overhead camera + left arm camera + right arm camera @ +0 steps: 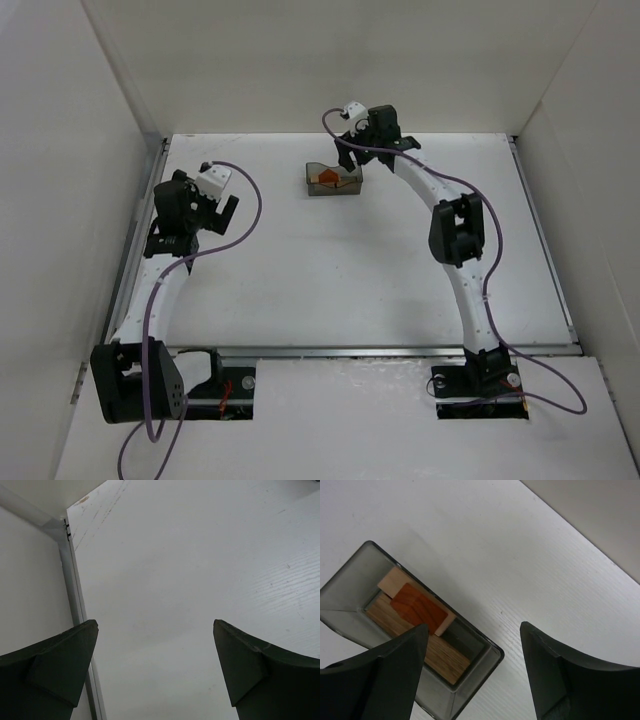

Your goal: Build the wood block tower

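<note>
Right tool, jaws apart and empty, should centre over the orange block inside the bin before closing.

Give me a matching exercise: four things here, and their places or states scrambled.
Things
1. orange triangular wooden block
2. translucent dark grey plastic bin
3. left gripper
4. right gripper

Places or states
A. over bare white table, jaws wide apart
B. on the table's far middle
C. on pale tan wooden blocks, inside the bin
D. beside the bin, jaws apart

Pairs: 1-C, 2-B, 3-A, 4-D
</note>
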